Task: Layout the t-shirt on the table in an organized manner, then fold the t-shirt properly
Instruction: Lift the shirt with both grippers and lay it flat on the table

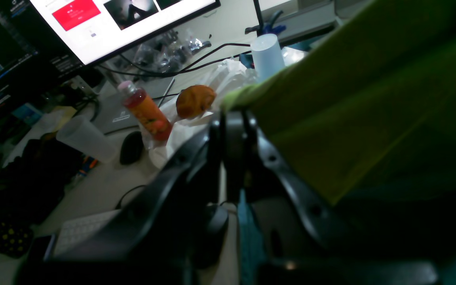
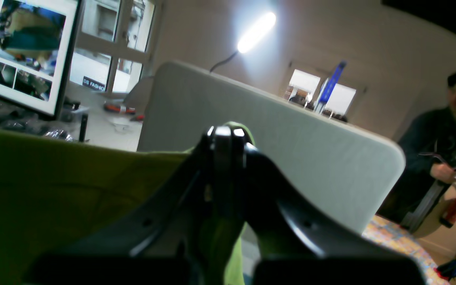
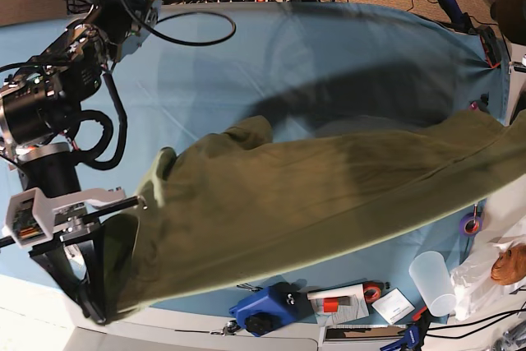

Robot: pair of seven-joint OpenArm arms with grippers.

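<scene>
The olive-green t-shirt (image 3: 312, 195) hangs stretched in the air above the blue-covered table (image 3: 329, 55), running from lower left to the right edge of the base view. My right gripper (image 2: 226, 134) is shut on one end of the shirt (image 2: 54, 178); in the base view it sits at the lower left (image 3: 97, 306). My left gripper (image 1: 234, 118) is shut on the other end of the shirt (image 1: 370, 99), whose cloth fills the right side of that view. The left arm is mostly outside the base view.
Along the table's near edge lie a blue tool (image 3: 263, 310), a clear plastic cup (image 3: 431, 281) and tape rolls (image 3: 470, 223). Cables (image 3: 181, 30) lie at the far edge. A desk with a bottle (image 1: 147, 111) and monitor (image 1: 125, 19) stands beside; a person (image 2: 449, 138) stands behind a grey partition (image 2: 271, 138).
</scene>
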